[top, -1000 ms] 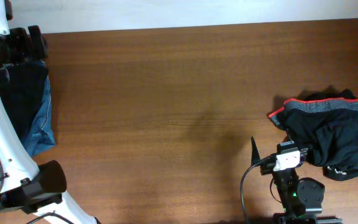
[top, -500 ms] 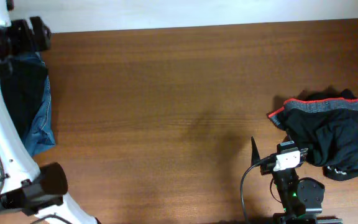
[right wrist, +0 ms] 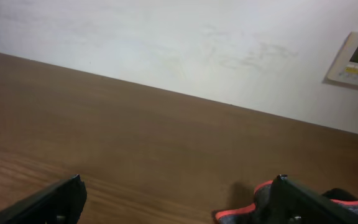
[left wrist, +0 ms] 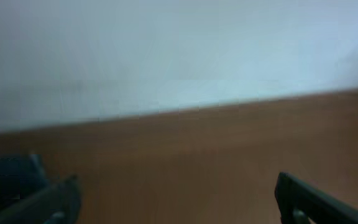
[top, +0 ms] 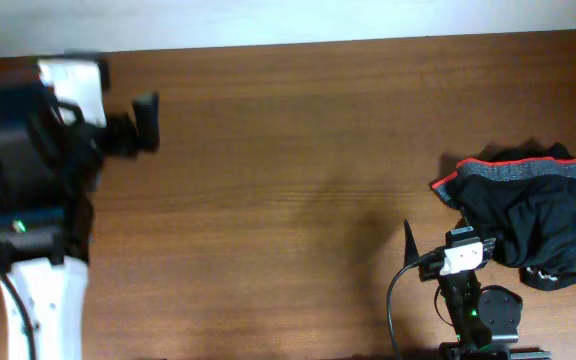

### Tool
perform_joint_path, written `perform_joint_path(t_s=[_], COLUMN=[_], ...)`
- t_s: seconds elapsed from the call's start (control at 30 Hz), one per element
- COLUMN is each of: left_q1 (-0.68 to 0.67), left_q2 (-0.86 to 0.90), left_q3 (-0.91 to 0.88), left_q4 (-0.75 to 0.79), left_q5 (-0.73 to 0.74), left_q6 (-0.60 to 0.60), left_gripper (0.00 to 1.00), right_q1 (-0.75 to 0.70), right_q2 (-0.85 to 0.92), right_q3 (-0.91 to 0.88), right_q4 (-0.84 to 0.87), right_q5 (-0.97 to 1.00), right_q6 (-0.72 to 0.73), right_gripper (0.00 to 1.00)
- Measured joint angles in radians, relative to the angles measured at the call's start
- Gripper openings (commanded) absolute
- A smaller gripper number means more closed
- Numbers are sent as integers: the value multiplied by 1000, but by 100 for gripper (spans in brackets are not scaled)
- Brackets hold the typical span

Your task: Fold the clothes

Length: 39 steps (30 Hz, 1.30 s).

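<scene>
Black clothes, grey waistband red-edged: bunched, right edge of frame, on table. Left gripper: jaws wide, empty. Right gripper: jaws wide, empty

black clothes — crumpled, table's right edge

Broad bare stretch of wooden table open across the middle, crumpled black garment with red-edged grey waistband heaped at the right edge, right arm just beside it, left arm crowding the left side.
</scene>
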<state>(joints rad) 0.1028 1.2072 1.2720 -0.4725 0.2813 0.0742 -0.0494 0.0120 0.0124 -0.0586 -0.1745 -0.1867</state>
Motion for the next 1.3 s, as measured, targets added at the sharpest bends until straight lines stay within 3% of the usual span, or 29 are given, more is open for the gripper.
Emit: perform_joint_path(t_s=[0.1, 0.3, 0.5, 0.8, 0.9, 1.1, 1.3], left_q1=[0, 0, -23, -80, -84, -84, -90], left_q2=[-108, -418, -669, -967, -1053, -1160, -1192], left_q3=[-199, -657, -1038, -1234, -1247, -1254, -1255], left_q4=[101, 483, 652, 648, 546, 401, 393], left_q5=[0, 0, -3, -85, -118, -176, -216], left_q6=[0, 0, 0, -1, -1, -1, -1], left_gripper=[99, 99, 99, 99, 99, 99, 99], right_q1=[0, 0, 0, 0, 0, 0, 0], right_q2=[0, 0, 0, 0, 0, 0, 0], right_q3=[0, 0, 0, 0, 0, 0, 0], right_q4=[0, 0, 0, 0, 0, 0, 0], right_q5=[0, 0, 0, 0, 0, 0, 0], right_q6=[0, -1, -1, -1, -1, 0, -1], right_gripper=[99, 99, 99, 99, 99, 99, 98])
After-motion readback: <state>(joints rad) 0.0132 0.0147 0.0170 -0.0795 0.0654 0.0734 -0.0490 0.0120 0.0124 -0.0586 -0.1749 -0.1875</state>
